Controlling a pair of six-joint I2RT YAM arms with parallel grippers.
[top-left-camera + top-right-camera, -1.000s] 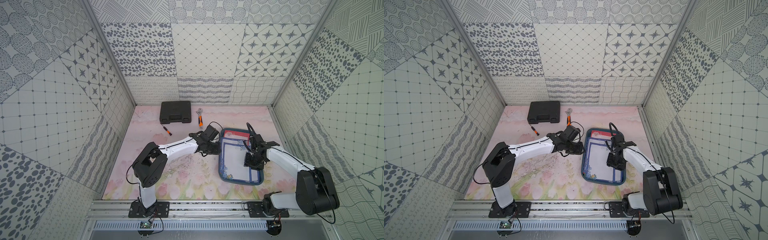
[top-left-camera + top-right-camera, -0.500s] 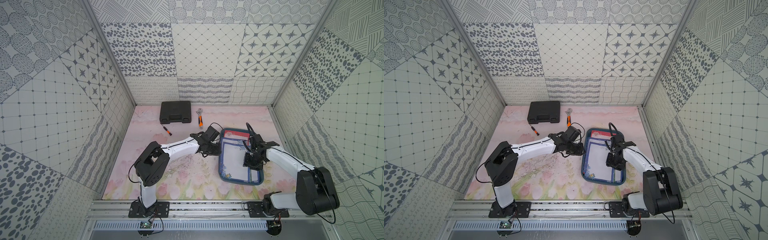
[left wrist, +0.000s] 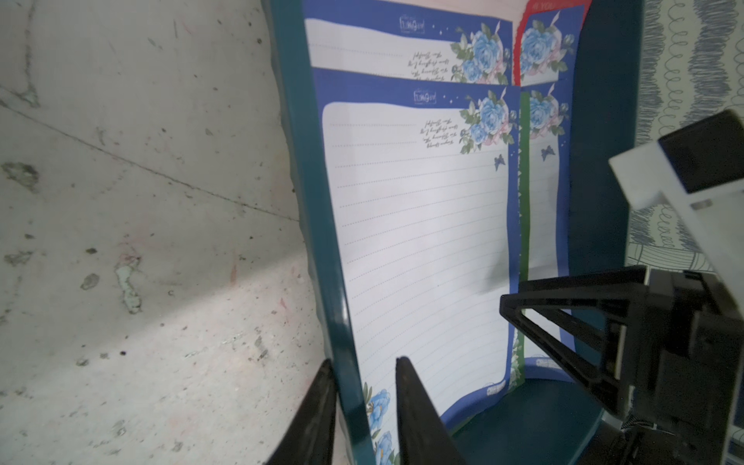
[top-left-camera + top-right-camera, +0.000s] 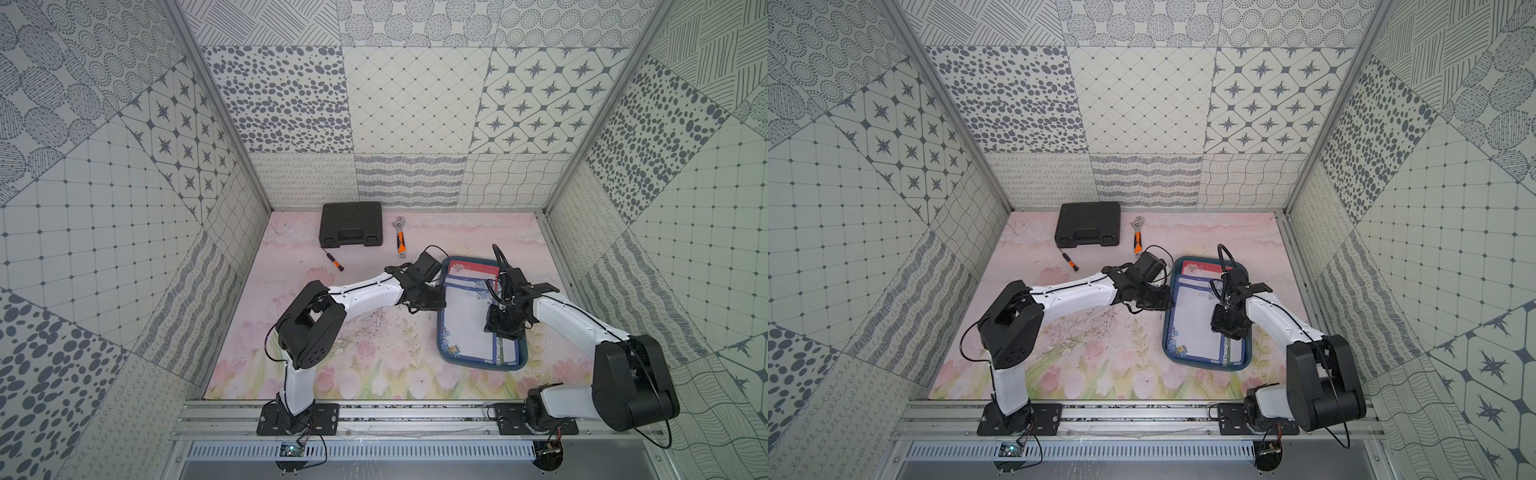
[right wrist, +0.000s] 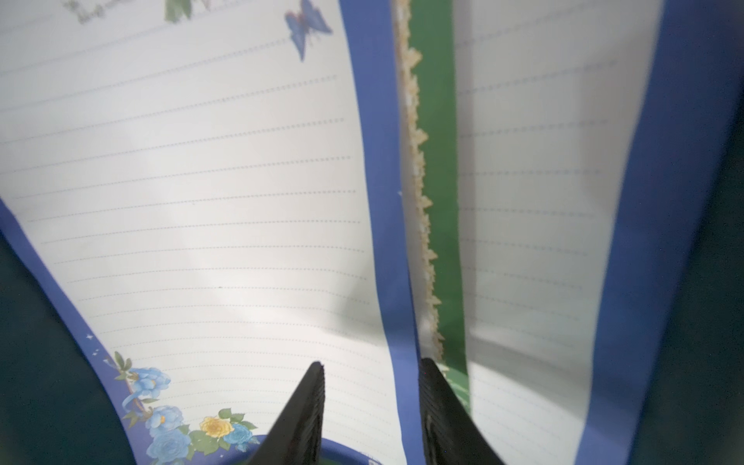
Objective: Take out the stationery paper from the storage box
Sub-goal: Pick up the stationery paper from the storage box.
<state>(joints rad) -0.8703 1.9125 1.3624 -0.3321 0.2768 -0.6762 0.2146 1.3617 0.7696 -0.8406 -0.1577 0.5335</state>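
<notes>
One storage box (image 3: pixel 318 241); stationery paper (image 3: pixel 422 241), at least four sheets.

A lab robot cell: patterned wall panels (image 4: pixel 415 104), floral mat (image 4: pixel 374 361), two arms (image 4: pixel 365 295) bolted to an aluminium rail (image 4: pixel 415 415)

The right pincer (image 4: pixel 500 330) hides part of the stationery paper (image 4: pixel 465 332), whose lower sheets show only as edges.
</notes>
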